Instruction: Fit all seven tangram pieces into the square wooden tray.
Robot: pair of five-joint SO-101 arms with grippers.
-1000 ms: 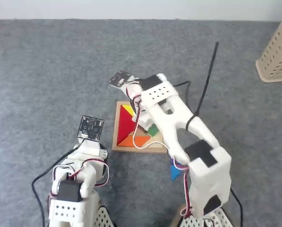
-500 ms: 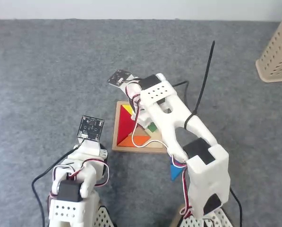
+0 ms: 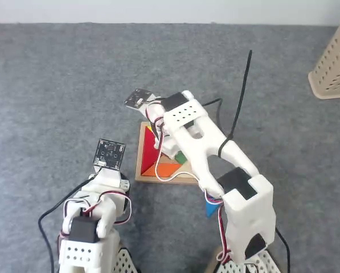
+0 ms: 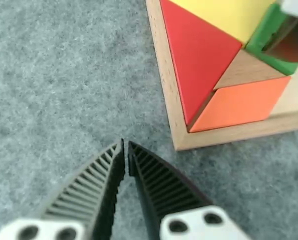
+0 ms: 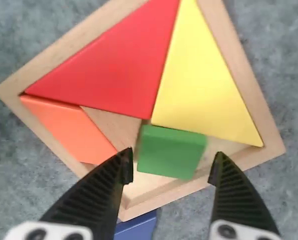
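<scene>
Grey felt desk [image 3: 56, 74], beige rack [image 3: 335, 62] at two o'clock; wooden tray [image 3: 139, 162] holds bright pieces [image 5: 114, 70]; right tool [image 5: 171, 156] spread, left tool [image 4: 126, 145] closed.

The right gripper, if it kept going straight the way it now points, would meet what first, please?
Probably the green square: it lies in the tray directly ahead of the open right gripper, whose fingers may pass either side of it to the tray floor. Depth is unclear.

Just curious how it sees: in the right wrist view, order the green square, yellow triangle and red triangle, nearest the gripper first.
1. green square, straddled by the right gripper.
2. yellow triangle, beside the square.
3. red triangle, beyond both.
</scene>
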